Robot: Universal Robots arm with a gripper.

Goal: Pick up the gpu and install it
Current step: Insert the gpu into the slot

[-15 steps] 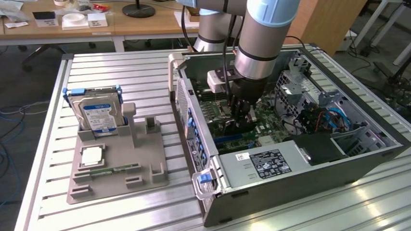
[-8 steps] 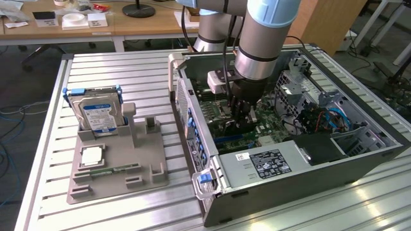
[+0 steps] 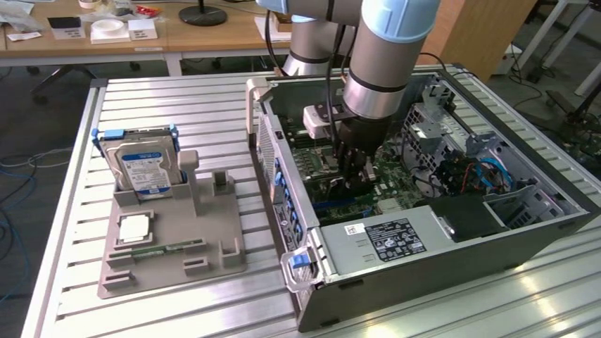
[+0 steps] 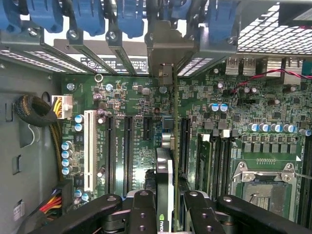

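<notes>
Your gpu [image 4: 165, 168] is inside the open computer case [image 3: 423, 271]. It stands on edge over the motherboard [image 4: 131, 97], and in the wrist view you see it edge-on as a thin dark card with a green logo. It runs from the gripper toward the case's rear panel, where its metal bracket [image 4: 164, 48] sits at one of the expansion openings, under the row of blue retention clips [image 4: 87, 14]. The card lines up just beside a long black expansion slot [image 4: 185, 141]. You cannot tell from here whether its edge is seated in a slot.

The gripper [image 4: 165, 214] is clenched on the card. One black finger [image 4: 142, 209] presses one face and another [image 4: 200, 209] presses the other. In the exterior view the gripper [image 3: 352, 176] points straight down into the case.

Around the card on the board you have a white slot [image 4: 89, 148] and an open CPU socket [image 4: 265, 187].

Outside the case, toward the exterior view's left, a grey holder tray [image 3: 179, 243] lies on the slatted aluminium table [image 3: 169, 105]. A hard drive [image 3: 141, 169] stands upright in it, and a memory stick [image 3: 174, 246] lies near its middle.
</notes>
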